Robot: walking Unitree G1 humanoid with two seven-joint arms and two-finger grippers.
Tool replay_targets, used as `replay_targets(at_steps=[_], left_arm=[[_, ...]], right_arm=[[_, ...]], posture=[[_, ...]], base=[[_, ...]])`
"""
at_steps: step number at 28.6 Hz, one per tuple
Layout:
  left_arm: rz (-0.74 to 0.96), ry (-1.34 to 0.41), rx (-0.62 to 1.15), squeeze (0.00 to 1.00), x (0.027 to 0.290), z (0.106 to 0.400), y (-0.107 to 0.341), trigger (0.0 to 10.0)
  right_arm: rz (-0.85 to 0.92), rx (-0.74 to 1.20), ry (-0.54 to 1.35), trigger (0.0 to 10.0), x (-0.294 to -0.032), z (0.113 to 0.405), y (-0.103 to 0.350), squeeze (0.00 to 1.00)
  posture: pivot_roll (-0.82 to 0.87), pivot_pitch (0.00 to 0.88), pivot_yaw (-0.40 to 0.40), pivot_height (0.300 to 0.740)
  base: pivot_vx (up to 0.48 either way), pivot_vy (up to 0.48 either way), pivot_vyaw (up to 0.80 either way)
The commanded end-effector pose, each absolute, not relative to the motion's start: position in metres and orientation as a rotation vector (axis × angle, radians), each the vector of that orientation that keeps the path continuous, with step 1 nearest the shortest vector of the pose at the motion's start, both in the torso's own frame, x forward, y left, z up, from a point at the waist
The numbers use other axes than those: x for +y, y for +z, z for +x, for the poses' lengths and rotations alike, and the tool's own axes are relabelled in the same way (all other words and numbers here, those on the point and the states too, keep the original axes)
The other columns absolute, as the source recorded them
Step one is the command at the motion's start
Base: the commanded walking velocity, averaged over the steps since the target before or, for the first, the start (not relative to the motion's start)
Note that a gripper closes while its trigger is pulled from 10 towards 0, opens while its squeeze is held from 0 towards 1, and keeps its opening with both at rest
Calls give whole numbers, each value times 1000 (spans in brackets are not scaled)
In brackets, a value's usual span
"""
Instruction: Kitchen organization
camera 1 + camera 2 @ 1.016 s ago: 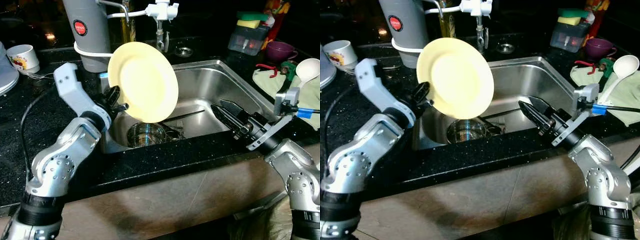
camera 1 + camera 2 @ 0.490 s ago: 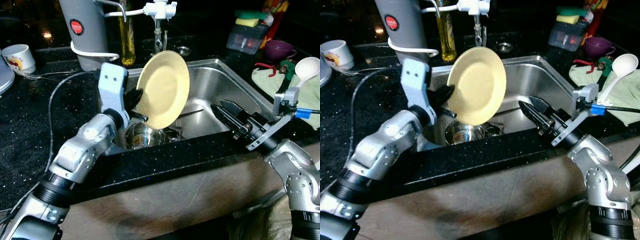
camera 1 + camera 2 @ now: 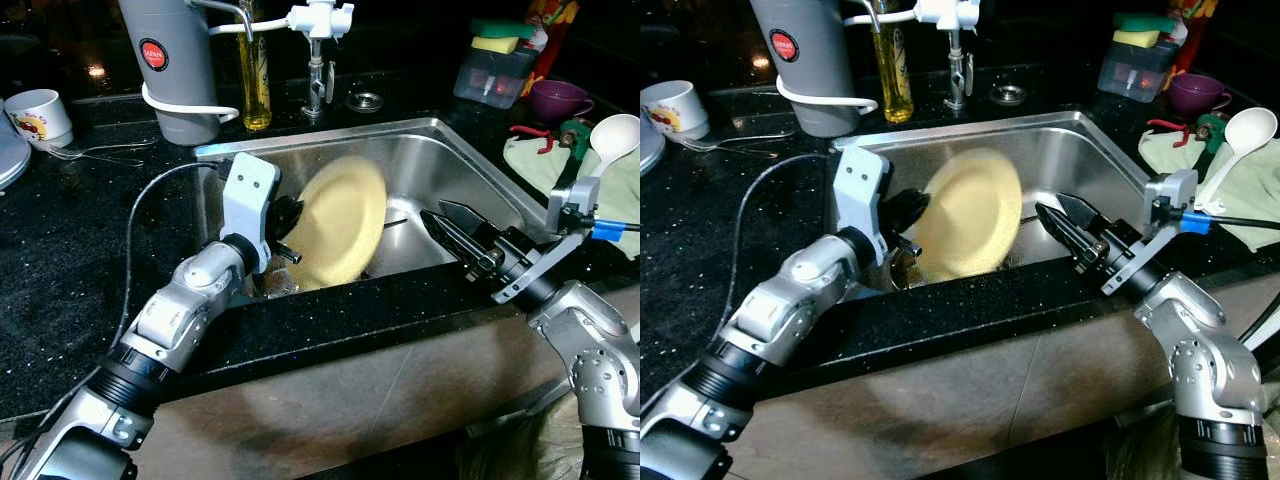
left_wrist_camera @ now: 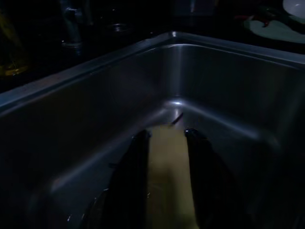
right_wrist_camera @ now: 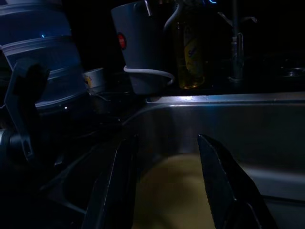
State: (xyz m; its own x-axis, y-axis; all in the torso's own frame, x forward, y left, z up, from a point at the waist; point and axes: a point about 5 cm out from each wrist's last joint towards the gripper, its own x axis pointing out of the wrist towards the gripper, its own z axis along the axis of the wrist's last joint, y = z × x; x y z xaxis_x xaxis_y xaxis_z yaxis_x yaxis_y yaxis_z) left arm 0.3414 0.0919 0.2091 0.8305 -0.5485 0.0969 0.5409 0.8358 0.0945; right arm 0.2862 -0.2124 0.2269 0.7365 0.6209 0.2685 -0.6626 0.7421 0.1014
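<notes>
— What stands at the left of the table (image 3: 60,230)?

— A white cup (image 3: 40,113) at the far edge, then a grey canister (image 3: 172,65) and a bottle of yellow liquid (image 3: 254,70) beside the tap (image 3: 318,40). None of it is in the robot's reach at this moment.

— And the plate?

— The yellow plate (image 3: 345,222) hangs inside the steel sink (image 3: 440,160), over its left half, standing on edge and leaning, its face turned toward the right. The left pincer (image 3: 284,218) is clamped on the plate's left rim; in the left wrist view the two black fingers (image 4: 131,181) lie to either side of the yellow rim. The plate is blurred, so whether its lower edge touches the metal things in the sink bottom cannot be told.

— Which way does the plate lie from the other arm?

— To the left of it. The right pincer (image 3: 452,228) hovers over the sink's front right part, its fingers apart and pointing leftward at the plate's face, holding nothing, near the plate but clear of it. The left arm is the nearer, since it has the plate; a handover looks possible, but so does setting it down in the sink.

— Further right?

— A green cloth (image 3: 580,170) with a white ladle (image 3: 615,140) on it, and a purple cup (image 3: 560,100) behind.
</notes>
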Motion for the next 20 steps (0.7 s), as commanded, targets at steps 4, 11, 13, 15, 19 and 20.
replay_targets(at_steps=[4, 11, 13, 15, 19, 20], left_arm=[[79, -575, -141, 1000, 94, 343, 209, 10000], [-50, -595, -216, 90, 91, 337, 232, 10000], [-98, -634, -263, 0, 87, 329, 244, 10000], [-120, -663, -294, 0, 84, 323, 251, 10000], [-117, -671, -303, 0, 82, 317, 253, 10000], [-117, -671, -303, 0, 82, 317, 253, 10000]], right_arm=[[194, -218, 730, 10000, -209, 284, 228, 0], [196, -218, 732, 10000, -208, 284, 227, 0], [205, -218, 735, 10000, -205, 284, 225, 0], [212, -220, 738, 10000, -202, 284, 224, 0], [227, -226, 745, 10000, -199, 285, 223, 0], [227, -226, 745, 10000, -199, 285, 223, 0]], posture=[[-83, 76, 2, 740], [-81, 76, 5, 740], [-76, 77, 6, 740], [-72, 77, 7, 740], [-69, 77, 9, 740], [-69, 77, 9, 740]], base=[[0, 0, 0], [0, 0, 0], [0, 0, 0], [0, 0, 0], [0, 0, 0], [0, 0, 0]])
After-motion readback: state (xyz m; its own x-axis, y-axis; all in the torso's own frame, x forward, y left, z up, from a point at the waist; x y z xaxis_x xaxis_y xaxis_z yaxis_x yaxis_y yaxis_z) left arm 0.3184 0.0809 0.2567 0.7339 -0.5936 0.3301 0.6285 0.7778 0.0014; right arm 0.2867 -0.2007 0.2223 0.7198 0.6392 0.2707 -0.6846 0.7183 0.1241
